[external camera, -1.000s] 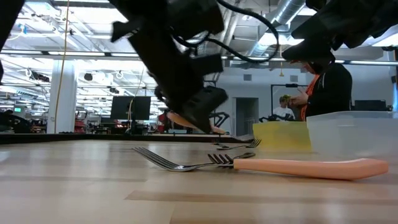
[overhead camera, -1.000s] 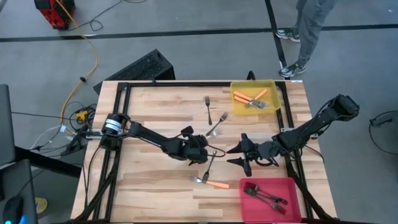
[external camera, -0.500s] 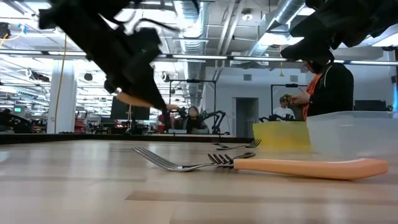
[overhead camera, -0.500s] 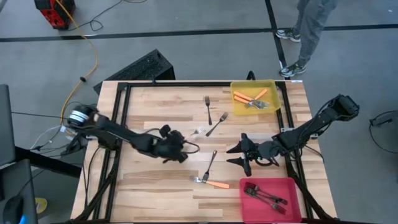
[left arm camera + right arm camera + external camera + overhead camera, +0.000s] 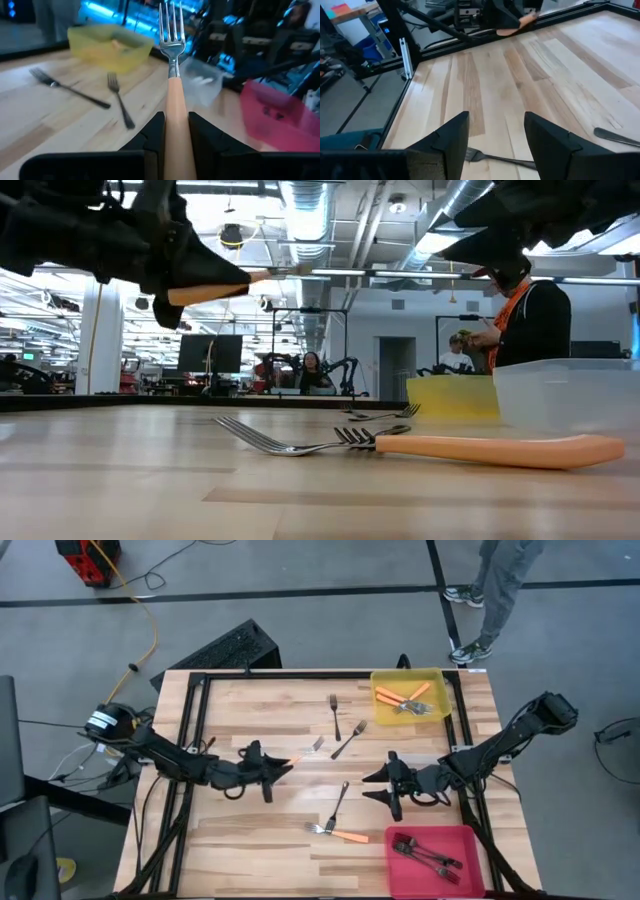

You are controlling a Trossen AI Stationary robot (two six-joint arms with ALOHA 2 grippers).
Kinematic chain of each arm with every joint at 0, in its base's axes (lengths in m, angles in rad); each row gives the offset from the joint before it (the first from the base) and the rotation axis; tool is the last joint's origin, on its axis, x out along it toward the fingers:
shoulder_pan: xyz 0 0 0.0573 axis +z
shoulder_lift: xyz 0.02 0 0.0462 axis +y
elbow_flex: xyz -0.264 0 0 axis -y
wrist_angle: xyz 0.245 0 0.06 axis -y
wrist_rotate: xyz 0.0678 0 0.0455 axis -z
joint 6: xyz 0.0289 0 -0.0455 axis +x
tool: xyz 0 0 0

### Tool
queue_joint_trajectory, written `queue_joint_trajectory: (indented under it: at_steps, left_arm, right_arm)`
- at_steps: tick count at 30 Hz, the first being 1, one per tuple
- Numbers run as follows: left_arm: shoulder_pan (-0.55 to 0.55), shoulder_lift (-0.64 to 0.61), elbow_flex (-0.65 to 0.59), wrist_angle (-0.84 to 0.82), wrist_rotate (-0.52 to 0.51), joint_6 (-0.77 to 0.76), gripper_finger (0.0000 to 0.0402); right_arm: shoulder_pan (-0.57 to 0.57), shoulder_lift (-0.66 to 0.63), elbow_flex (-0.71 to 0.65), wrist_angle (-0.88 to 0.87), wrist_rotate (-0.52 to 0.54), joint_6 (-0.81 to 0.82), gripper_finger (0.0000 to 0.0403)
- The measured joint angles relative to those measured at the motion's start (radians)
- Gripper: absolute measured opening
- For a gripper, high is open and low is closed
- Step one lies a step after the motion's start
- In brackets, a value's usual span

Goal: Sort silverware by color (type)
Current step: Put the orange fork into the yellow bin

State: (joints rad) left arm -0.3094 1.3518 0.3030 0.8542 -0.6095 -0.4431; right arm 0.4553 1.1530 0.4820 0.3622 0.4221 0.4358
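A wooden counter (image 5: pixel 250 830) is seen from above, with two dark robot arms reaching in from either side. The left gripper (image 5: pixel 278 766) hovers above the middle-left of the counter. Its fingers (image 5: pixel 152 131) are closed on the handle of an orange-handled fork (image 5: pixel 172 95), held clear of the wood with the metal tines pointing toward the counter's centre.

The right gripper (image 5: pixel 376 785) sits at the middle-right of the counter. Its fingers (image 5: pixel 455 132) stand apart and hold nothing.

Between the two grippers, a dark fork (image 5: pixel 339 803) lies on the wood. Just below it, toward the near edge, a second orange-handled fork (image 5: pixel 340 833) lies flat, with the tines of the dark fork (image 5: pixel 265 438) touching or crossing it at the head end. Farther back, two more dark forks (image 5: pixel 341 725) lie side by side near the counter's middle.

A yellow bin (image 5: pixel 440 710) stands at the far right corner and holds several orange-handled forks. A red bin (image 5: pixel 468 840) stands at the near right corner and holds dark forks. A clear bin (image 5: pixel 565 390) shows in the low view beside the yellow one.

A person's legs (image 5: pixel 497 590) stand on the floor beyond the far right corner of the counter.
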Motion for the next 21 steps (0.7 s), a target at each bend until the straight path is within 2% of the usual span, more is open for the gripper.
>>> queue_joint_trajectory:
  at_steps: [6, 10, 13, 17, 21]
  left_arm:
    - [-0.001, 0.0, 0.008, 0.171, 0.001, 0.13, 0.0046]
    - [0.046, 0.0, 0.058, 0.155, 0.008, 0.178, 0.0046]
    - [0.092, 0.013, 0.106, 0.106, 0.078, 0.17, 0.0046]
    - [0.113, 0.06, 0.175, 0.121, 0.164, 0.214, 0.0046]
    - [0.113, 0.112, 0.197, 0.3, 0.271, 0.291, 0.0046]
  right_arm:
    - [-0.02, 0.0, 0.0, 0.03, 0.0, -0.003, 0.0216]
    - [-0.027, 0.0, 0.0, 0.046, 0.001, -0.015, 0.0216]
    - [-0.027, 0.0, 0.0, 0.044, 0.004, -0.019, 0.0216]
    - [-0.027, 0.0, 0.0, 0.053, 0.075, -0.032, 0.0216]
    - [-0.04, 0.045, 0.0, 0.194, 0.123, -0.157, 0.0221]
